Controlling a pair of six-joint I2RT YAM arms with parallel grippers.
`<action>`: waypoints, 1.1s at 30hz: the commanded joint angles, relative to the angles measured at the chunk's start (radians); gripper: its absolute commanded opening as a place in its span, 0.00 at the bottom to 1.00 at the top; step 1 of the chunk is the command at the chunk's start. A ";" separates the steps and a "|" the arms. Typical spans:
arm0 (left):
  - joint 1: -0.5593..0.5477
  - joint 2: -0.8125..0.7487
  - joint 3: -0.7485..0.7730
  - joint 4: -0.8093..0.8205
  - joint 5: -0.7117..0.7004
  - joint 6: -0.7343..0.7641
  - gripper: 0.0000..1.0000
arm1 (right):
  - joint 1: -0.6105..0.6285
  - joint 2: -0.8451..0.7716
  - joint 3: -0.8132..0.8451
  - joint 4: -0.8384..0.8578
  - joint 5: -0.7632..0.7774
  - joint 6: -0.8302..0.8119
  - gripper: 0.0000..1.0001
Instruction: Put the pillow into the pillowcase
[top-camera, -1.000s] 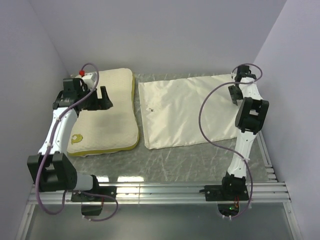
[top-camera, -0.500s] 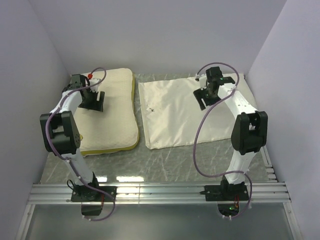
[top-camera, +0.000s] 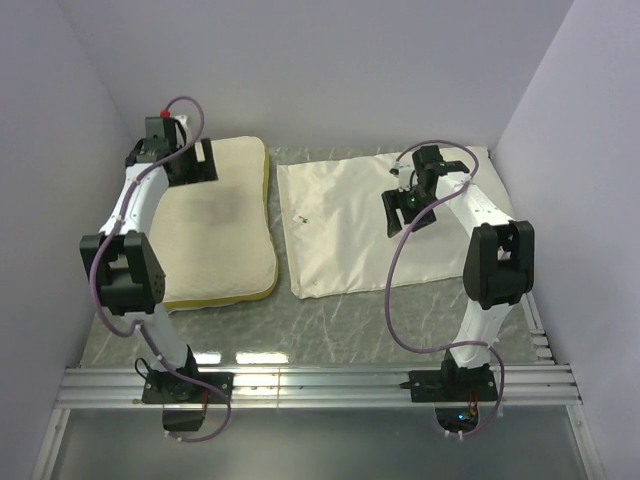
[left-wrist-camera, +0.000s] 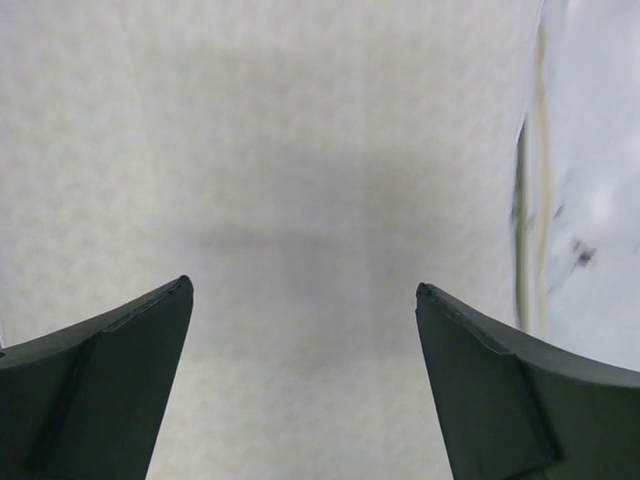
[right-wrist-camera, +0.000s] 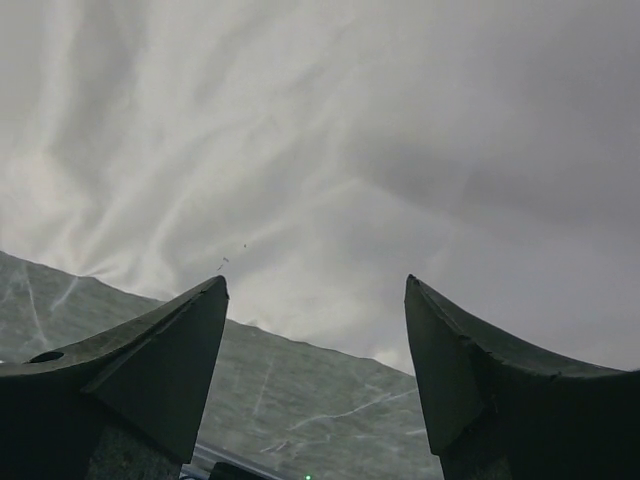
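Left gripper slides far over pillow; right gripper nears pillowcase centre; both gape empty (staging grabs, probably).

Even, soft overhead light; faint shadows under the arms; the left wrist view is softly blurred.

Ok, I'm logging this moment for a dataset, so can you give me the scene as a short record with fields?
pillow: flat on the table, left side, outside the pillowcase
pillowcase: spread flat right of the pillow, a gap between them
left hand: open, over the pillow's far end, empty
right hand: open, over the pillowcase, empty
task: insertion not yet begun
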 joint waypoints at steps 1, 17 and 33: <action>-0.008 0.131 0.140 0.059 -0.106 -0.162 0.99 | -0.003 -0.054 0.030 -0.015 -0.057 0.042 0.79; -0.012 0.494 0.268 -0.027 -0.177 -0.178 0.95 | -0.058 0.023 -0.169 0.068 0.213 -0.016 0.73; -0.008 0.268 0.112 -0.017 0.016 0.049 0.99 | -0.279 0.323 0.303 0.016 0.422 -0.221 0.68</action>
